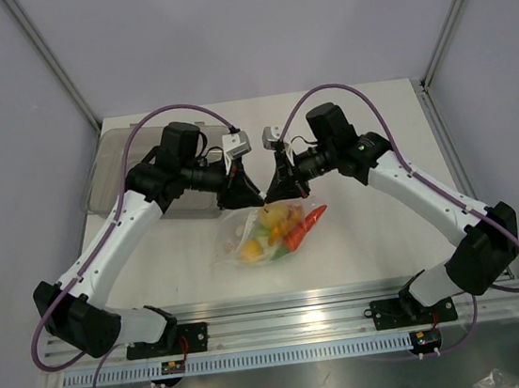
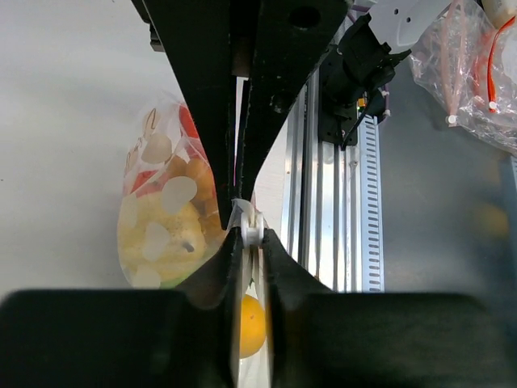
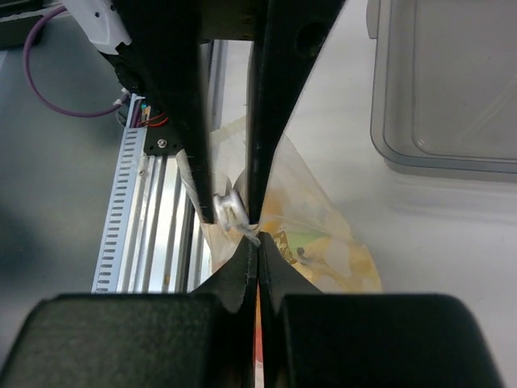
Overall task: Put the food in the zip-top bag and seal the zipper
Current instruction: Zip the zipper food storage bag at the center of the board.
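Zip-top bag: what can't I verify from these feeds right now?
- Zipper seal along its length: left gripper and right gripper cover it from above; wrist views show only the pinched spot.
- Food count: overlapping, too small from above; blurred behind dotted plastic in wrist views.
- Bin: cut off by right wrist frame edge.

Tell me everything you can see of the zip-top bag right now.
The bag is clear, soft plastic printed with white dots, held up above the white table between the arms. It bulges with toy food: yellow, orange, green and red pieces. Its far mouth edge is crumpled, pinched by the right claw, closed on it; the left claw is slightly open there. Whether it is sealed cannot be seen.
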{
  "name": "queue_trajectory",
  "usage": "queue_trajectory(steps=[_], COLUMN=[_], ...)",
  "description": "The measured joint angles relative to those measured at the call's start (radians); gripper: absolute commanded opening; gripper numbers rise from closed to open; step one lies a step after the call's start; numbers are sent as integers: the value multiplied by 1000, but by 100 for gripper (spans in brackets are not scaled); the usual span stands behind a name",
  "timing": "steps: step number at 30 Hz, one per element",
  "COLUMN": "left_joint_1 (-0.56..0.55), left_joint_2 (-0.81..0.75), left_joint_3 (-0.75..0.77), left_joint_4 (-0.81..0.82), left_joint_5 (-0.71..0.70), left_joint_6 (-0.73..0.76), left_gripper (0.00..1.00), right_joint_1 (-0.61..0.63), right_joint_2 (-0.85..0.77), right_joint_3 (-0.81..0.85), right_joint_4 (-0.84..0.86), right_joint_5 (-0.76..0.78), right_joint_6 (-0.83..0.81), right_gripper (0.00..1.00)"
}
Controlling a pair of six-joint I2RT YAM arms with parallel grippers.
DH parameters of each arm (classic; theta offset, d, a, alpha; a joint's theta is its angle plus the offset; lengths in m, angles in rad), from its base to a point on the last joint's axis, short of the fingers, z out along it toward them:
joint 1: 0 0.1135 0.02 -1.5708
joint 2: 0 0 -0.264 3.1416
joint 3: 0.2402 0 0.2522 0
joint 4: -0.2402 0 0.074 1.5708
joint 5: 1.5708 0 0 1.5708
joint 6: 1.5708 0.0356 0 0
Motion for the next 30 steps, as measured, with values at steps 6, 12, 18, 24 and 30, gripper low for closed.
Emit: queue_trajectory(steps=[6,12,18,24,30], left_joint_1=[0,2,2,2,2], left_joint_2=[0,0,1,3,3], left_joint_3=[0,-3,-3,-3,-3], left_joint_4=[15,65,87,100,117], left_joint_5=[0,-1,-1,-16,-68], left_joint_6=[-23,-67,-106,-131,-145], left_gripper=[48,38,43,47,47], right_joint_1=[2,2,2,2,2], right_joint_2=[-8,-21,-22,-22,-22], right_joint_3=[-30,-38,-42,-45,-45], right_joint_4=[83,119,132,134,134], right_joint_5=[73,97,108,115,114], right_joint_6=[63,97,109,111,113], right_gripper=[0,0,0,0,0])
